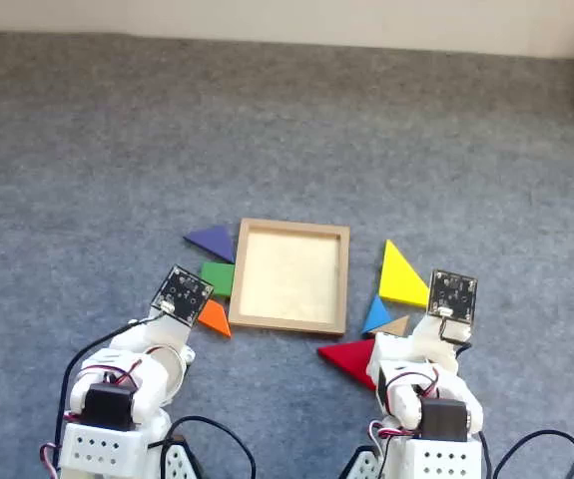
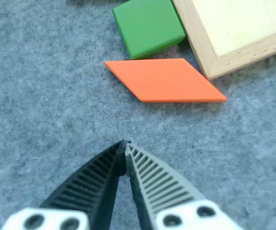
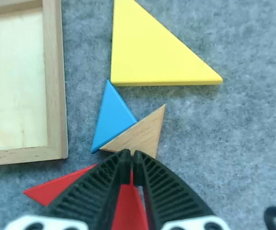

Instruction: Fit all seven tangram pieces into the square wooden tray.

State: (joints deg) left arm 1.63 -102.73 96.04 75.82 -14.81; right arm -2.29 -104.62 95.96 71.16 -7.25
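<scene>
The square wooden tray sits on the grey carpet with the pieces around it. The purple triangle, green square and orange parallelogram lie along one side, and the yellow triangle, blue triangle, plain wooden triangle and red triangle lie off the other. The left fingers are pressed shut on nothing near the orange parallelogram, and the right fingers are likewise closed over the red triangle.

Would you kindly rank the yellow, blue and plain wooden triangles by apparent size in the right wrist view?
1. yellow triangle, clearly the largest.
2. blue triangle and plain wooden triangle: they look about the same size, so I leave them unranked.
</scene>
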